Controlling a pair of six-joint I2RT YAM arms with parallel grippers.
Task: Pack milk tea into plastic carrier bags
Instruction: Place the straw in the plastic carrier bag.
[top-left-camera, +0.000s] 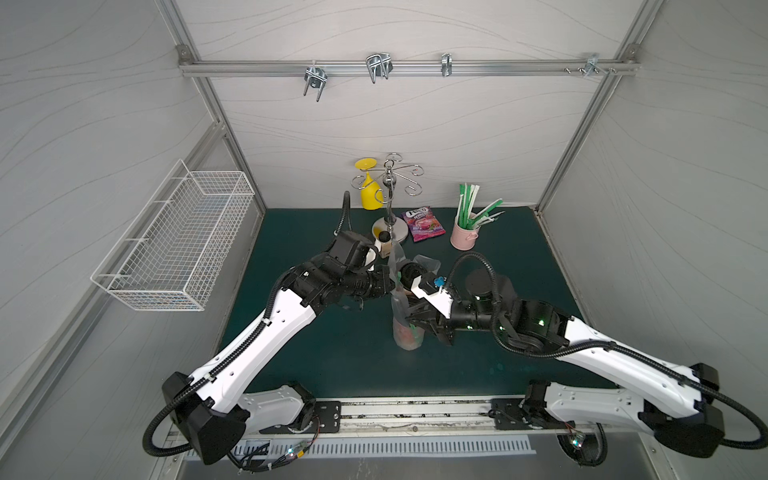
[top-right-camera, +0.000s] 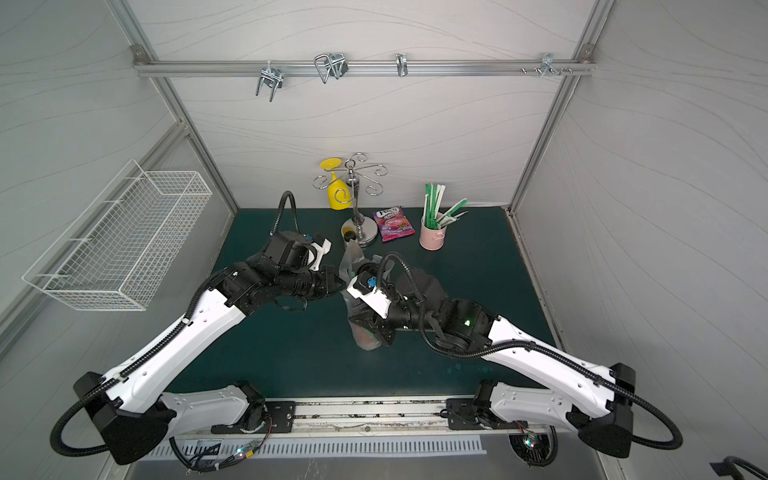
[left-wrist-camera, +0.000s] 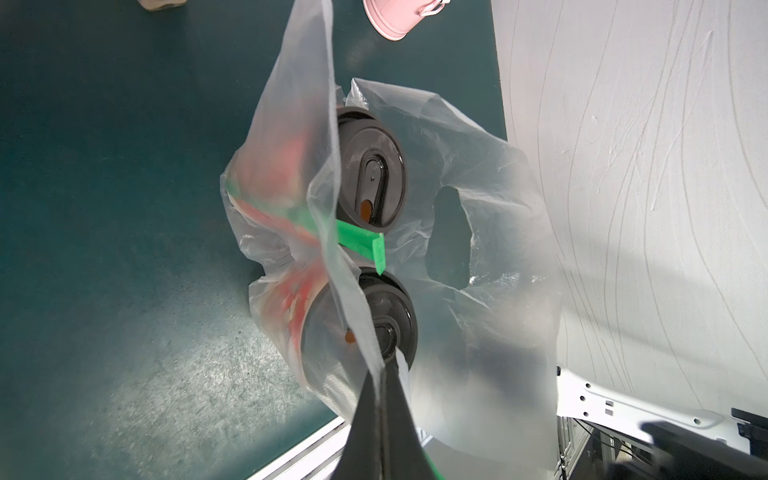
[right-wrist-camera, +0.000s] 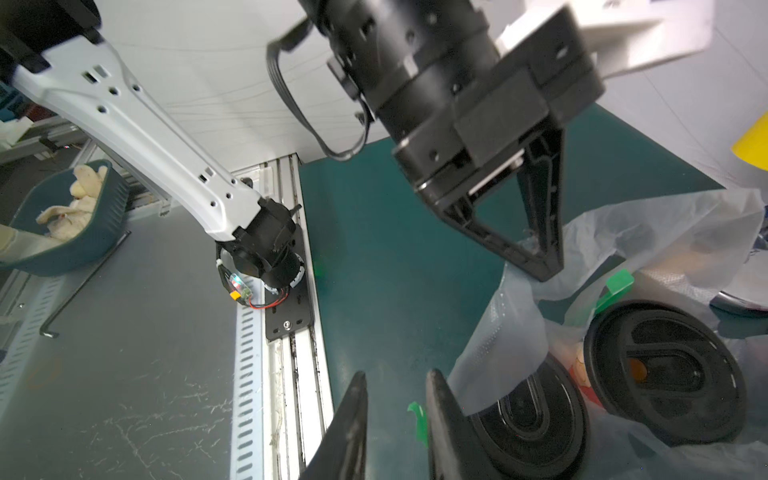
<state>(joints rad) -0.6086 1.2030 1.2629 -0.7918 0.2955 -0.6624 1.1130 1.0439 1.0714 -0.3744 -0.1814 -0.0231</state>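
Matting (top-left-camera: 332, 353), dark green, bears the clear plastic bag (left-wrist-camera: 498, 208) near its middle. Two black-lidded milk tea cups (left-wrist-camera: 370, 174) stand side by side inside it, tops at the open mouth. The left gripper (left-wrist-camera: 381, 374) pinches the bag's upper edge, jaws pressed together. The right gripper (right-wrist-camera: 397, 386) hangs beside the bag, jaws spread, holding nothing. A green straw (left-wrist-camera: 361, 241) lies between the cups.

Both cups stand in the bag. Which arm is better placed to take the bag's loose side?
Right, I think. The right claw is open and empty, close beside the bag. The left claw is shut on one side of the bag, so it is not free.
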